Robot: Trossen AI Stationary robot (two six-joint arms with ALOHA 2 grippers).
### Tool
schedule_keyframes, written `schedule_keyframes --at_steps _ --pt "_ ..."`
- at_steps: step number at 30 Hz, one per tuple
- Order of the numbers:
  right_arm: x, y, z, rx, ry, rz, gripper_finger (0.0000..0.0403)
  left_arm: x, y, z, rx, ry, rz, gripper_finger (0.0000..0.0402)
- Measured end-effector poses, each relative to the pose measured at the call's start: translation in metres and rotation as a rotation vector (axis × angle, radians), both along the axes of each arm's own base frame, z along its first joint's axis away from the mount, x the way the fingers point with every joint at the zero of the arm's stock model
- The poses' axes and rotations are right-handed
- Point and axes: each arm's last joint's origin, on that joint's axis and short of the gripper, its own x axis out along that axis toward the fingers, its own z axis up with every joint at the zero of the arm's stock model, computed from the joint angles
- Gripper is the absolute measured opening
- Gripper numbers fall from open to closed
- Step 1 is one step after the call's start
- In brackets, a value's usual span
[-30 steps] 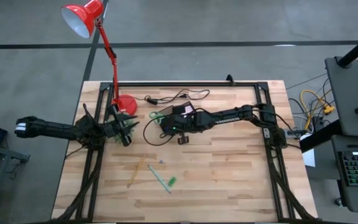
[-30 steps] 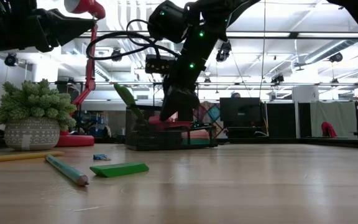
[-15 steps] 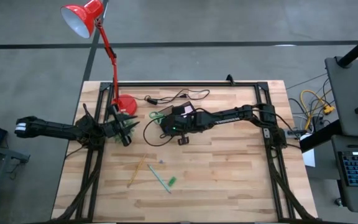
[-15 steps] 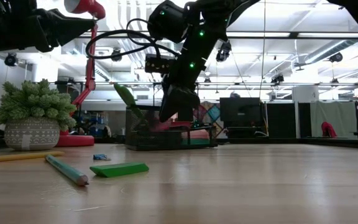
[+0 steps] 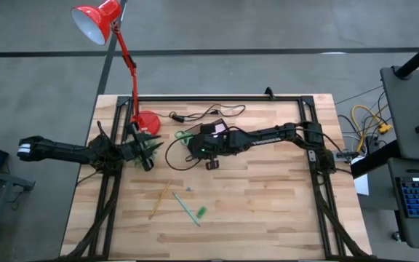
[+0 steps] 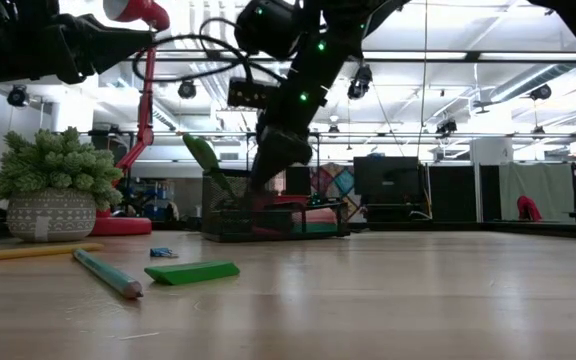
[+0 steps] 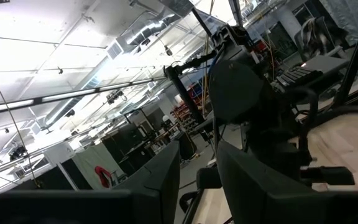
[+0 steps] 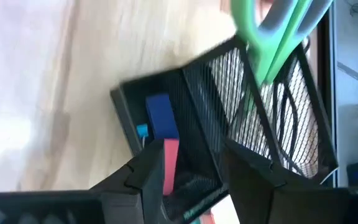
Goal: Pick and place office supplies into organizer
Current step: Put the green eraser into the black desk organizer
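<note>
Several office supplies are already inside the organizer (image 8: pixel 229 155): the right wrist view shows a blue piece (image 8: pixel 160 118) and a red piece (image 8: pixel 169 165) in one mesh compartment, and the green-handled scissors (image 8: pixel 272 37) standing in the taller section. The organizer sits toward the far middle of the surface (image 5: pixel 268 211), near the red lamp (image 5: pixel 115 44). The right tool (image 8: pixel 191 174) hangs directly over the organizer with its fingers parted and nothing seen between them; my judgement is that a deposit has just been completed. The left tool (image 5: pixel 148 149) is held at the left side near the lamp base, pointing up into the room in its wrist view; its fingers stand apart with nothing visible between them, though whether that counts as properly open I cannot tell. Outstanding on the bare surface: the yellow pencil (image 5: pixel 158 200), the green pen (image 5: pixel 185 209), a flat green piece (image 6: pixel 192 272) just beside the pen, and a small blue item (image 6: pixel 163 253). Task judged partly done, with at least four items left.
</note>
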Motion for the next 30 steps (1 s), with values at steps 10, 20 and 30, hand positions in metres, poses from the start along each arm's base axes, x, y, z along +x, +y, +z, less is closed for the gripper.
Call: schedule_keyframes --at_steps 10,20,30 --pt "0.003 0.021 0.007 0.033 -0.036 0.006 0.0138 0.0 0.0 0.0 0.0 0.0 0.0 0.0096" --pt "0.002 0.078 0.012 0.511 -0.001 0.439 0.0152 0.0 0.0 0.0 0.0 0.001 0.0 0.0096" --pt "-0.004 0.132 -0.003 0.493 0.019 0.605 0.0186 0.0 0.0 0.0 0.0 0.001 0.0 0.0096"
